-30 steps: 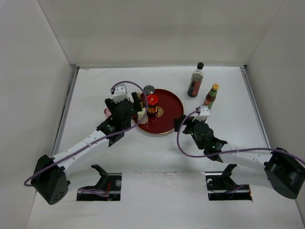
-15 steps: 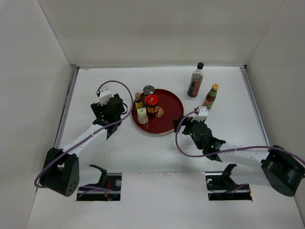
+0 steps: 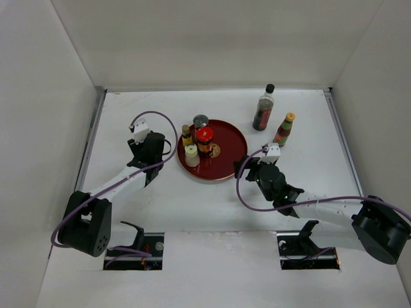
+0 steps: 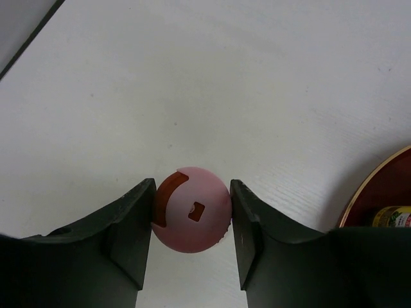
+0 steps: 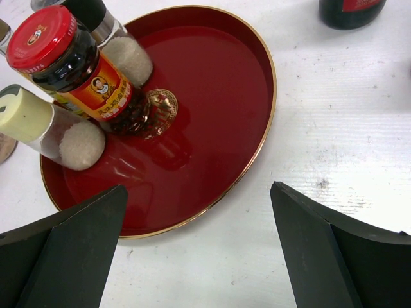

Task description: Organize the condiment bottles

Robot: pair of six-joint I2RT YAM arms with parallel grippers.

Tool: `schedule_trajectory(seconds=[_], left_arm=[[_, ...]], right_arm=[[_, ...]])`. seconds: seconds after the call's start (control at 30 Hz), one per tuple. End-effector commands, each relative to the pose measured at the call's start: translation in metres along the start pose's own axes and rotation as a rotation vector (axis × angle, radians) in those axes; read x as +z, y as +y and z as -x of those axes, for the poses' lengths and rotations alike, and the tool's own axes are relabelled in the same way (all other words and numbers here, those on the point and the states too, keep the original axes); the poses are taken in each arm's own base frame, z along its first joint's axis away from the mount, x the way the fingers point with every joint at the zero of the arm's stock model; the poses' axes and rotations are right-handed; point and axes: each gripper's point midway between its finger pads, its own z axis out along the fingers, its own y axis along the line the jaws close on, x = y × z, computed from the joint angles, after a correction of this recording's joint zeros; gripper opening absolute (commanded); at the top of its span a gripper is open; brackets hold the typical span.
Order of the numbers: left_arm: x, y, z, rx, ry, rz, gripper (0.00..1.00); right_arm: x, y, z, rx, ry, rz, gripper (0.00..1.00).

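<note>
Four condiment bottles (image 3: 192,154) stood on the red tray (image 5: 266,122) just ahead of the right gripper (image 5: 198,192), whose jaws hung wide apart and empty. The red-lidded jar (image 5: 64,58) and the cream-capped shaker (image 5: 38,122) stood ahead and to its left. The left gripper (image 4: 192,192) was clenched on the pink bottle (image 4: 192,218), a finger pressed to each side. The bottle rested on the white surface (image 4: 225,77), with the tray's rim off to that gripper's right. The hold looked to be on a rounded, smooth cap, which could squirt free on the lift. A low carry could also knock the bottles crowding the tray's near edge. From above, the pink bottle showed a domed top with a red-brown crescent and a small slot — its body was hidden beneath.
</note>
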Motion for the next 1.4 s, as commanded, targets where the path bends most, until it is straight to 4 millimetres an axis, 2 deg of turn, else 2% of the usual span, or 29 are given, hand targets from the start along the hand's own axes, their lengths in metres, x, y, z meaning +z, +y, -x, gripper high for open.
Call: schedule_trajectory(seconds=[0.0,0.1,0.27,0.37,0.5,0.57,0.63,0.77,0.93,1.0,1.13,1.17,1.2,1.27,1.37], left_arm=[[-0.008,-0.003,0.020,-0.061,-0.066,-0.033,0.35],[-0.029,-0.008,0.030,-0.056,-0.092,-0.093,0.30],[-0.093,-0.024,0.059,-0.012,-0.129,-0.254,0.30],[-0.126,-0.027,0.071,0.020,-0.144,-0.338,0.30],[-0.157,-0.022,0.070,0.098,-0.112,-0.396,0.29],[-0.170,-0.029,0.068,0.118,-0.101,-0.451,0.29],[-0.187,-0.048,0.066,0.129,-0.093,-0.542,0.29],[-0.221,-0.100,0.059,0.127,-0.100,-0.719,0.30],[-0.229,-0.153,0.051,0.075,-0.123,-0.809,0.30],[-0.228,-0.169,0.047,0.064,-0.128,-0.840,0.30],[-0.210,-0.193,0.029,0.087,-0.110,-0.842,0.30],[-0.205,-0.197,0.023,0.105,-0.101,-0.835,0.30],[-0.198,-0.200,0.016,0.122,-0.094,-0.821,0.30],[-0.189,-0.204,0.004,0.148,-0.080,-0.803,0.30],[-0.176,-0.203,-0.012,0.180,-0.065,-0.768,0.30]], right_arm=[[0.003,0.016,0.021,0.042,-0.055,0.043,1.00],[0.001,0.015,0.026,0.050,-0.074,0.044,1.00],[0.002,0.016,0.023,0.050,-0.061,0.046,1.00],[0.002,0.016,0.024,0.050,-0.064,0.048,1.00],[0.001,0.013,0.027,0.061,-0.071,0.042,1.00],[0.000,0.012,0.029,0.062,-0.080,0.039,1.00],[0.001,0.011,0.029,0.068,-0.082,0.036,1.00],[0.001,0.008,0.028,0.065,-0.079,0.027,1.00],[-0.004,-0.001,0.037,0.098,-0.114,0.009,1.00],[-0.005,-0.003,0.037,0.106,-0.116,0.007,0.87],[-0.008,-0.009,0.042,0.122,-0.132,-0.006,0.34],[-0.007,-0.013,0.043,0.130,-0.134,-0.018,0.23],[-0.007,-0.016,0.043,0.138,-0.132,-0.027,0.15],[-0.006,-0.018,0.041,0.145,-0.120,-0.037,0.08],[-0.008,-0.019,0.044,0.155,-0.132,-0.037,0.07]])
